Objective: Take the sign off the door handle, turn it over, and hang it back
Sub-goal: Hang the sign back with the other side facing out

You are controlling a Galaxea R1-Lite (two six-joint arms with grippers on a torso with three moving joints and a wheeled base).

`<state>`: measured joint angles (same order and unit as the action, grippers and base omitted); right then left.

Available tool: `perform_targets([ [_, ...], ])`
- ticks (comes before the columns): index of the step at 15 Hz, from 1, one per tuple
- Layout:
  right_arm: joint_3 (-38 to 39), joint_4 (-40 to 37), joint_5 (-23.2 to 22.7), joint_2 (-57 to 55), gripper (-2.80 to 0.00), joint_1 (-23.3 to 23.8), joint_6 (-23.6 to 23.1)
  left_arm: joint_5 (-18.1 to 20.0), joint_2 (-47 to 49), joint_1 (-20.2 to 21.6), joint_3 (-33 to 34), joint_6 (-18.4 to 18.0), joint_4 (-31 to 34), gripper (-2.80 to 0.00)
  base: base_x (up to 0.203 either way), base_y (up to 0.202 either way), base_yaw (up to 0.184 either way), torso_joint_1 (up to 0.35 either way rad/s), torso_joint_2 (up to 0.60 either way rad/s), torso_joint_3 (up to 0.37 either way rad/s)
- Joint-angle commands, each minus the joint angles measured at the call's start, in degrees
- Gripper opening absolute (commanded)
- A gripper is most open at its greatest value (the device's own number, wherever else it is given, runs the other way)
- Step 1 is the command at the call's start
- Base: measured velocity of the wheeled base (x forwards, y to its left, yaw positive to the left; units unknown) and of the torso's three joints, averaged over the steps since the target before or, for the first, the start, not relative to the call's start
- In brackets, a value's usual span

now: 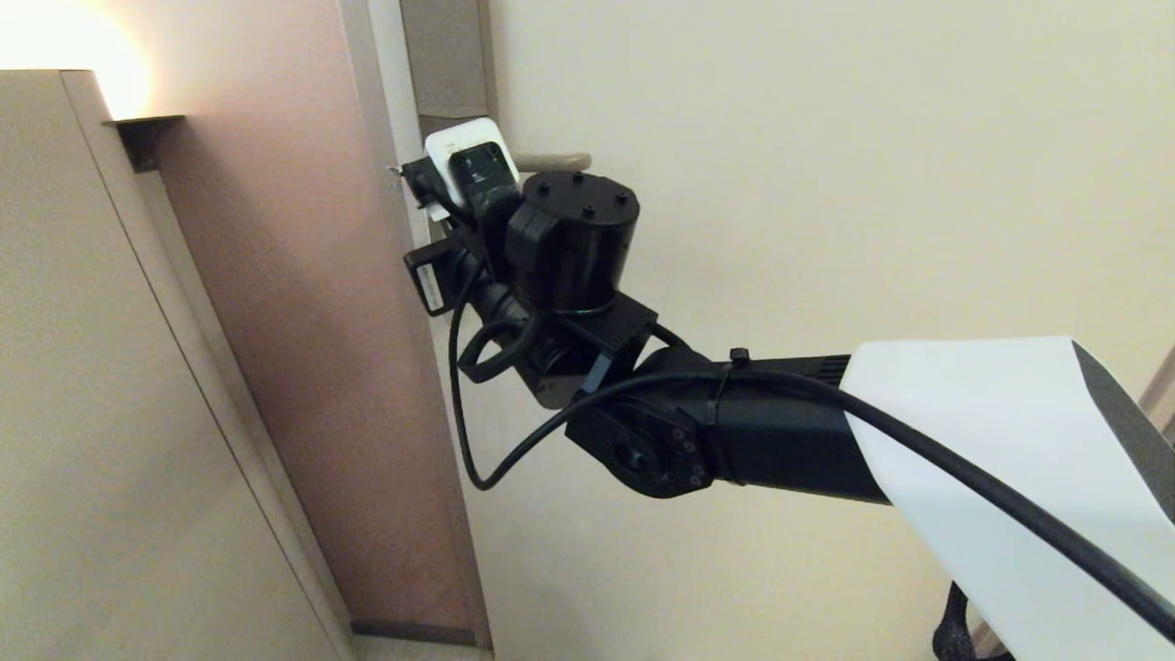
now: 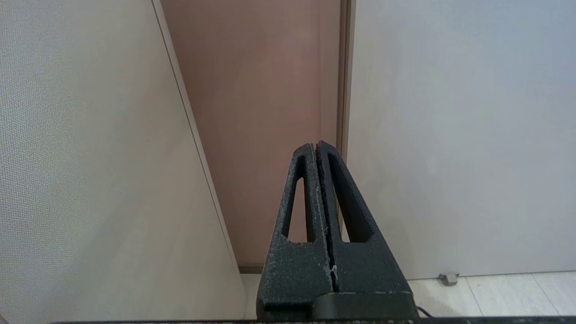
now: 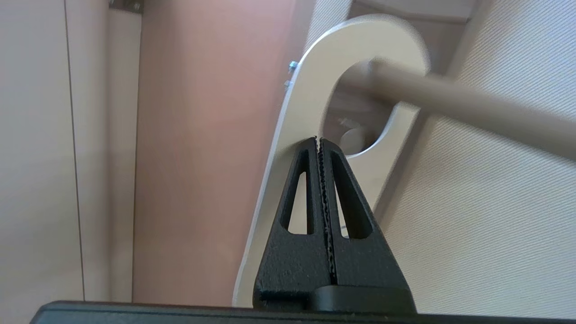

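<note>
1. My right gripper (image 3: 318, 140) is raised to the door handle (image 3: 454, 101), fingers pressed together on nothing, in front of the sign's white face just beside the rim of its hole
2. The sign hangs with the handle's lever passing through the hole; its rounded top curves over the lever, and the long body runs down past my fingers (image 3: 299, 198)
3. Only the white side of the sign shows from my right wrist; I cannot see any lettering from here
4. In the head view my own right arm (image 1: 780, 431) and wrist block cover the sign and my fingertips; only a short stretch of the handle (image 1: 551, 162) shows above the wrist
5. The backplate (image 1: 445, 55) rises above the handle, at the left edge of the pale door (image 1: 826, 184)
6. Left of the door runs a pinkish-brown panel (image 1: 303, 321), and left of that a beige wall (image 1: 83, 386) with a bright light at its top
7. A black cable (image 1: 464, 422) loops down below my right wrist, in front of the door edge
8. My left gripper (image 2: 317, 146) hangs low and well apart from the handle, fingers closed together on nothing, pointed at the foot of the brown panel (image 2: 256, 112)
9. A small doorstop (image 2: 447, 278) sits at the door's base on the pale floor
</note>
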<state>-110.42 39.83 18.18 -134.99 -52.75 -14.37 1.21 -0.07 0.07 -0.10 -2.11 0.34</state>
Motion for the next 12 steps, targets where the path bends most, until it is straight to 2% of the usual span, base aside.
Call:
perform_targets([
  [1,-0.4,0.3,0.1,-1.2,-2.80,-0.2,-0.1,0.0,0.1,0.0,0.0,0.0,0.0,-2.80,0.000,0.000,0.000,0.000,0.00,0.000],
  [12,-2.7,1.0,0.2,-6.9,-2.80,1.5,-0.2,0.0,0.1,0.0,0.0,0.0,0.0,-2.80,0.000,0.000,0.000,0.000,0.00,0.000],
])
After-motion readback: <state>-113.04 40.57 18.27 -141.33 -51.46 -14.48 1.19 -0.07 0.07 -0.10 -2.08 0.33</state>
